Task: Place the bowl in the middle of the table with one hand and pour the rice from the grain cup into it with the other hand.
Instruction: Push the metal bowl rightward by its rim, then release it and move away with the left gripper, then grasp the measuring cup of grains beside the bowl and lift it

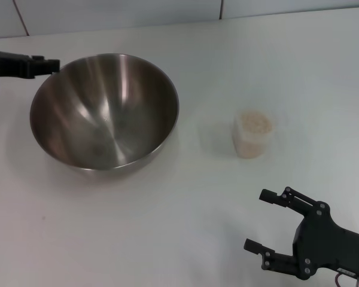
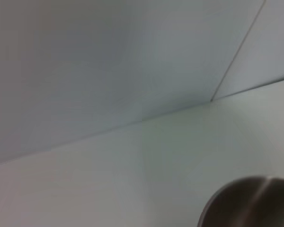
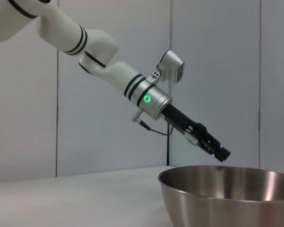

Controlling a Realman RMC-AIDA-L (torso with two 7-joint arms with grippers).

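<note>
White bench [image 1: 167, 239] is carrying the bowl [image 1: 105, 113], left gripper [image 1: 48, 66] hovering beside its rim, fingers nearly closed, while the full grain cup [image 1: 252, 134] is waiting untouched near the spread right gripper [image 1: 263, 220].

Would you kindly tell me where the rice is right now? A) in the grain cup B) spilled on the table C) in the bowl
A: the rice fills the upright grain cup, and the bowl beside it looks empty.
</note>
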